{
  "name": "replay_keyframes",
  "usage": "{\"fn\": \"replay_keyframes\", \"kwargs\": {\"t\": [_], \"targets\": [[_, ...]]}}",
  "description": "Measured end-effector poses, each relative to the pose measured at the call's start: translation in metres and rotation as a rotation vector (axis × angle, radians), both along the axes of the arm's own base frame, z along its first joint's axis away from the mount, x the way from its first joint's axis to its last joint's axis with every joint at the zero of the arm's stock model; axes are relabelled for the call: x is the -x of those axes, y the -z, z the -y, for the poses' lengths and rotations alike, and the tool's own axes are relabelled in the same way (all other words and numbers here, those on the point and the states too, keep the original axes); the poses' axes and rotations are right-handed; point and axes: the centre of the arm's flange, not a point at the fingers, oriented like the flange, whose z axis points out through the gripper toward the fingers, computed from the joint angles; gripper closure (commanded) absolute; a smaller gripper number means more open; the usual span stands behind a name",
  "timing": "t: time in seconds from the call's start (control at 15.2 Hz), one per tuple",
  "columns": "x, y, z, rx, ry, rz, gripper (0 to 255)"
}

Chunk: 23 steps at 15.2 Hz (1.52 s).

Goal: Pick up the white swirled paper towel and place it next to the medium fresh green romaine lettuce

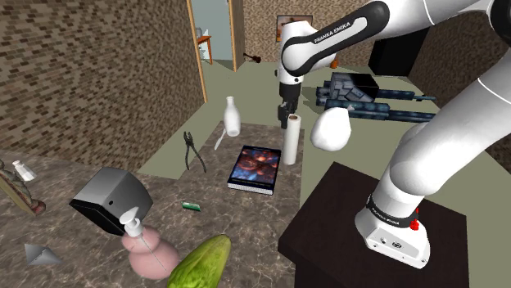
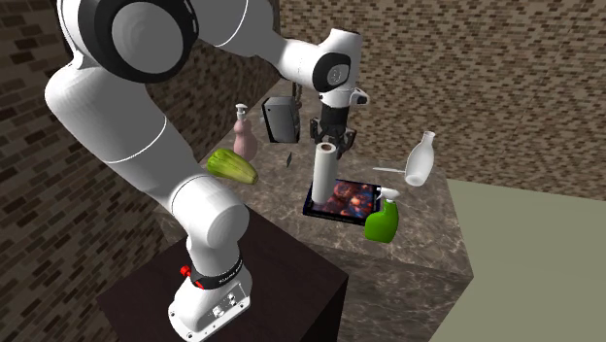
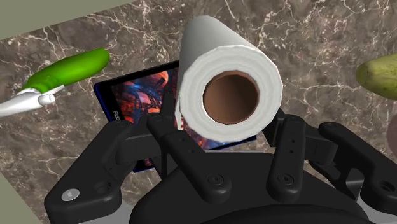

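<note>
- Lying low in the shoulder view, left of centre, the green lettuce (image 1: 201, 262), drawn as a smooth oblong, is resting on the marbled tabletop (image 1: 164, 178). It is sitting beside a pink pump bottle (image 1: 147, 249) and near a black box (image 1: 110, 200), well apart from the roll.
- Moving rightward, a book (image 1: 255, 168) with a bright cover is lying flat. The white paper towel roll (image 1: 289, 141) is being held upright in the air, off the tabletop.
- Over the roll, the arm (image 1: 327, 37) is pointing the jaws straight down. In the wrist view they are closed on the roll, one on each side, gripping it near its top.
- The roll is looking light and soft: wound paper around a hollow brown core. It is probably going to give a little under pressure rather than slip, and it is hardly fragile.
- The outer wall, across its width, is offering the natural hold. Holding it somewhat below the rim is likely the better choice, so that full layers are bearing on both sides.
- Being tall and narrow, the roll is risking a tilt or a swing if it is pinched only at the very top, so a firm, modest squeeze is seeming right.
- The spot beside the lettuce is lying across the tabletop, past the book, so keeping it clearly lifted is looking necessary while travelling.
</note>
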Motion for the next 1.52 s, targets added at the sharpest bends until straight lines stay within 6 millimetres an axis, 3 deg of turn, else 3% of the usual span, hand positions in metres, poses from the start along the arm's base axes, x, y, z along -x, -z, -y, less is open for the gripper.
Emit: {"fn": "replay_keyframes", "kwargs": {"t": [1.52], "targets": [[0.000, -0.120, 0.000, 0.000, 0.000, 0.000, 255]]}}
